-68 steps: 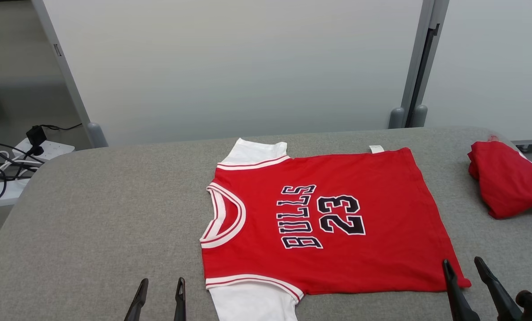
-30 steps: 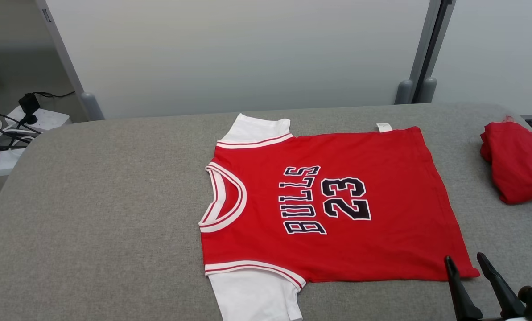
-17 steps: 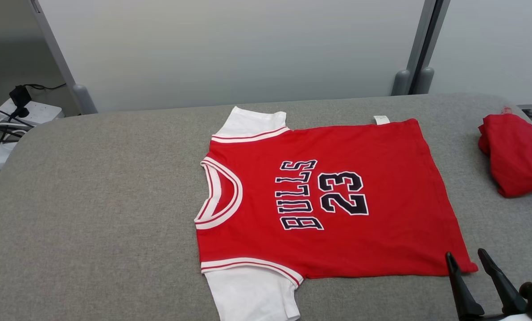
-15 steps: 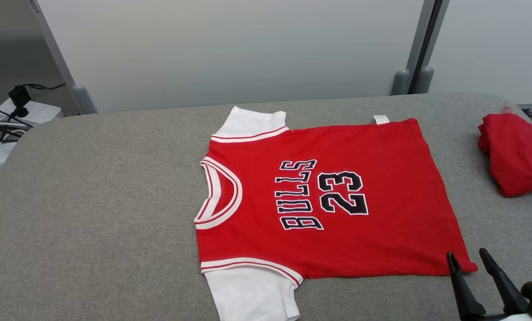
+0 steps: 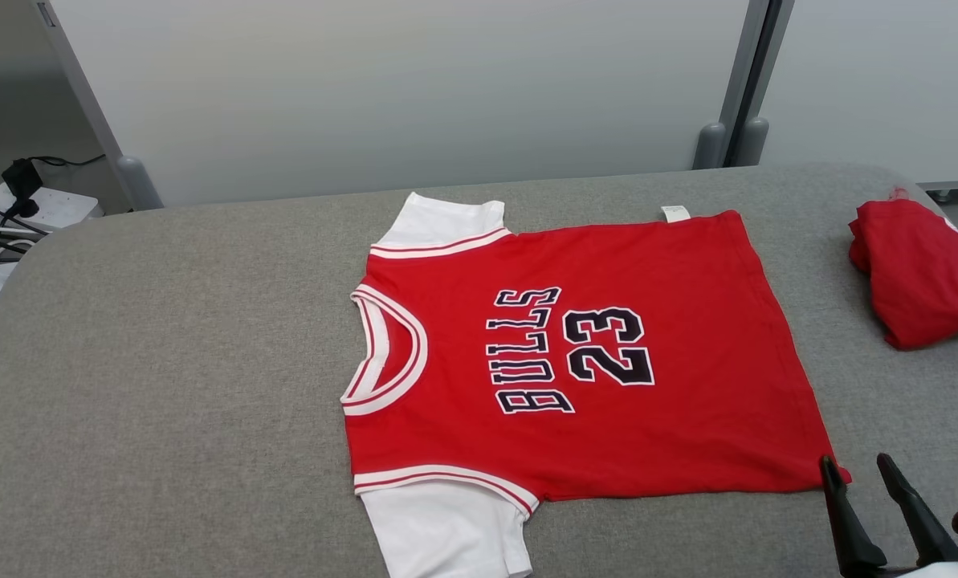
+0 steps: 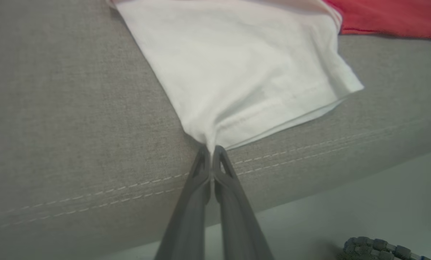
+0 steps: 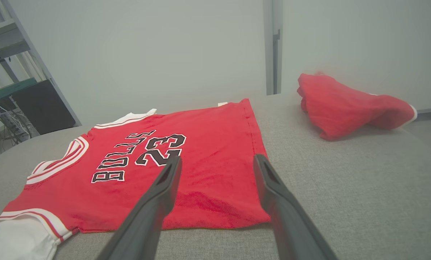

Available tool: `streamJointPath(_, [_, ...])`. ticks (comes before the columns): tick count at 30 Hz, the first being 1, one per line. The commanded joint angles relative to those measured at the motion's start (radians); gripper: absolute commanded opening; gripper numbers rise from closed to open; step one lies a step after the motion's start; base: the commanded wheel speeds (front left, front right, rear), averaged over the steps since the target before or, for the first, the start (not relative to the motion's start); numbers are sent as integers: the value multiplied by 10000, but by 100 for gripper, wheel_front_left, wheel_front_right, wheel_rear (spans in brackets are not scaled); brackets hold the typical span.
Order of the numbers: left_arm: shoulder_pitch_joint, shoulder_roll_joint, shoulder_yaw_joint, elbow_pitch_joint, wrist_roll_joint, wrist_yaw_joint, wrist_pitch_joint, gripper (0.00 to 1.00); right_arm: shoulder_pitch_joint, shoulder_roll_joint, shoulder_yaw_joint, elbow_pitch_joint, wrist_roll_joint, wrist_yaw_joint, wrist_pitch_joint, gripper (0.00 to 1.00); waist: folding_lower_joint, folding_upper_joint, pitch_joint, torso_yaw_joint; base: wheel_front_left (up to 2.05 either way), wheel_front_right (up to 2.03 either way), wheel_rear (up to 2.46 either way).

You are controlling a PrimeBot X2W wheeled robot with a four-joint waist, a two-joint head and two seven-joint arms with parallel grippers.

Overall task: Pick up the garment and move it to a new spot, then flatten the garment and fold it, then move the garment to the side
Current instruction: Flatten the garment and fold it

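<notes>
1. The red fabric jersey with white sleeves (image 5: 591,361) lay flat and unfolded in the middle of the grey fabric-covered counter (image 5: 165,361); moving and flattening looked done.
2. The left claw (image 6: 211,151) was pressed together, pinching the hem corner of the near white sleeve (image 6: 244,65).
3. The right claw (image 5: 854,461) stood spread at the jersey's bottom corner, holding nothing.
4. Folding and moving it aside remained.

Left jaws pinched together on corner of white sleeve (image 6: 244,68), near grey table (image 6: 74,108) edge.
</notes>
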Motion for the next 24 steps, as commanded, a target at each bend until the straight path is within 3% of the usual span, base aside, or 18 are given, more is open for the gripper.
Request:
streamJointPath(1, [-543,157,341,-122,-88,134,-153,0,-312,-168,153,55,407,33,-134,100,0,0,8,10,0,0,0])
streamJointPath(9, [-372,957,478,-1025,33,456,-85,0,-1065,-506,265,2448,2567,33,-16,100,0,0,147,304,0,0,0])
streamJointPath(18, [-212,1284,345,-2314,132,814,457,0,-2461,-677,653,4931,3263,33,589,100,0,0,350,561,0,0,0])
streamJointPath(24, [-135,1363,212,-2831,191,919,665,0,-3017,-631,986,5672,3668,33,633,99,0,0,510,618,0,0,0])
